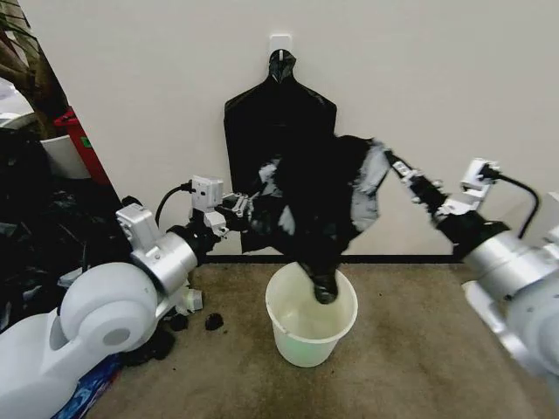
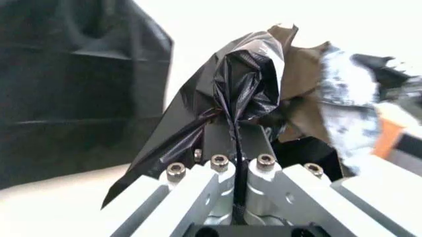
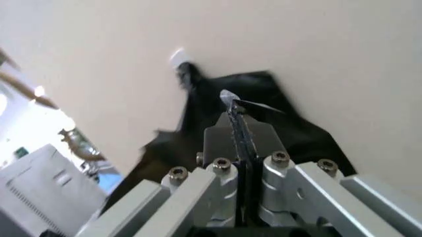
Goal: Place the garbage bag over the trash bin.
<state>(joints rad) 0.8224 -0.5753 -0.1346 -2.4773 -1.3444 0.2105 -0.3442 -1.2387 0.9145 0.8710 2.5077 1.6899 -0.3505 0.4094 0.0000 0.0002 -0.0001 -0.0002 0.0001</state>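
Observation:
The garbage bag [image 1: 319, 196] hangs crinkled and black between my two grippers, above the trash bin [image 1: 312, 314]. Its gathered lower tip dips just inside the white bucket's rim. My left gripper [image 1: 247, 208] is shut on the bag's left edge. In the left wrist view the plastic [image 2: 247, 84] bunches up out of the closed fingers [image 2: 224, 143]. My right gripper [image 1: 395, 163] is shut on the bag's upper right edge, and in the right wrist view a thin fold of plastic [image 3: 238, 123] is pinched between the closed fingers [image 3: 218, 138].
A flat black bag pack [image 1: 275, 113] hangs on a white wall hook [image 1: 280, 42] behind the garbage bag. A heap of dark bags [image 1: 39, 236] lies at the left by a red object [image 1: 86, 144]. Small black scraps [image 1: 213, 322] lie on the brown floor beside the bucket.

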